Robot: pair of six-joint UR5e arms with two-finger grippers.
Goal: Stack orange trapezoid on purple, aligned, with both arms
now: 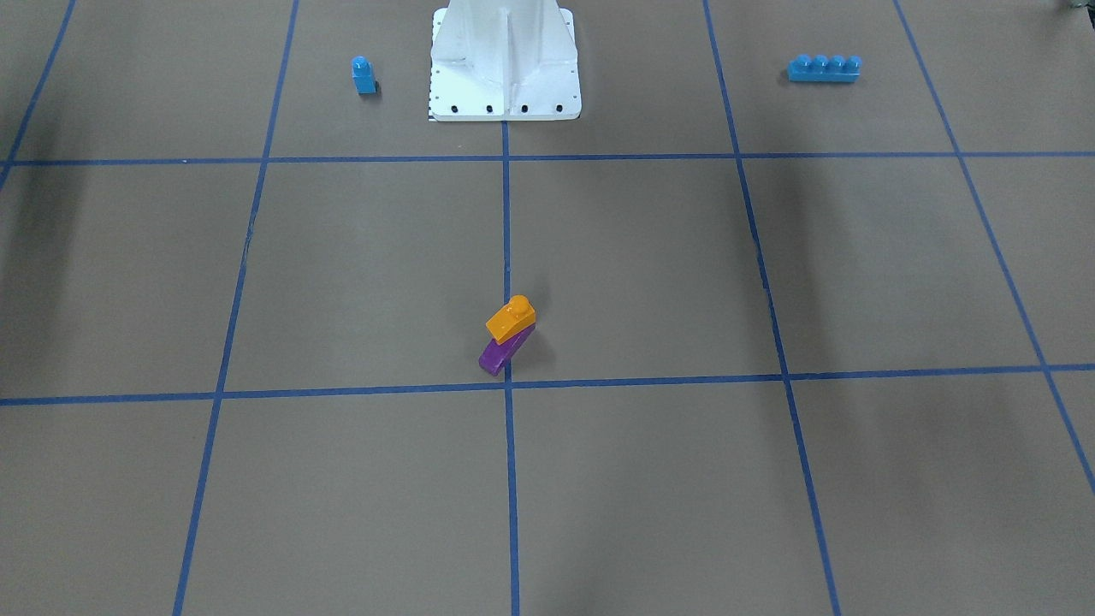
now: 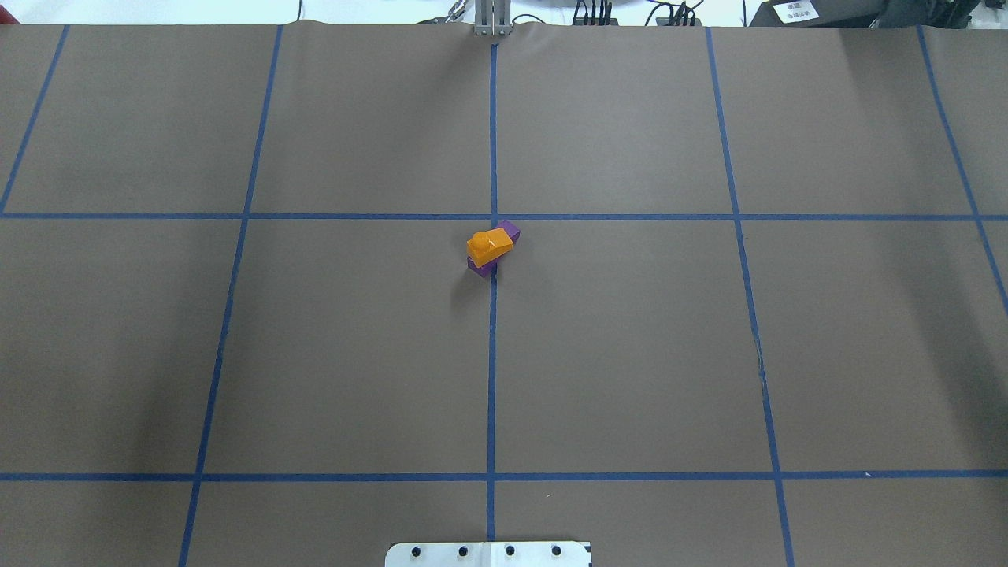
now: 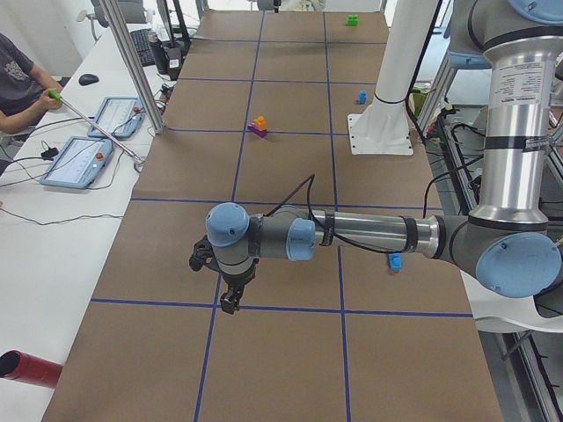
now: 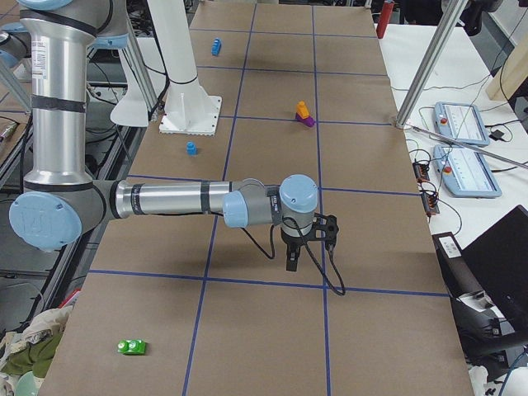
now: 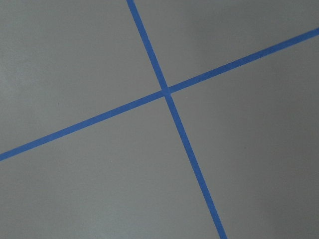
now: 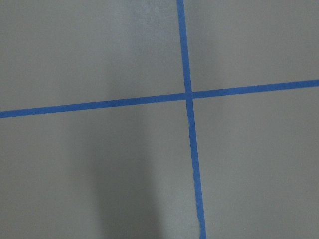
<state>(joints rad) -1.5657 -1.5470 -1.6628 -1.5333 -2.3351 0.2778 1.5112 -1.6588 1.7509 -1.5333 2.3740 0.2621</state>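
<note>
The orange trapezoid point(image 1: 511, 318) sits on top of the purple block point(image 1: 499, 354) near the table's centre line, with its stud up. From overhead, the orange block point(image 2: 488, 246) covers most of the purple one point(image 2: 510, 230), which sticks out at both ends. Both arms are away from the stack. The left gripper point(image 3: 230, 303) shows only in the exterior left view, hanging well above the table. The right gripper point(image 4: 291, 262) shows in the exterior right view and at the top edge of the exterior left view, also well above the table. Both are open. Both wrist views show only brown paper and blue tape.
A small blue block point(image 1: 364, 75) and a blue four-stud brick point(image 1: 824, 68) lie on either side of the white base mount point(image 1: 505, 60). A green block point(image 4: 131, 346) lies near the table's right end. An operator point(image 3: 18, 79) sits beside control tablets point(image 3: 75, 163).
</note>
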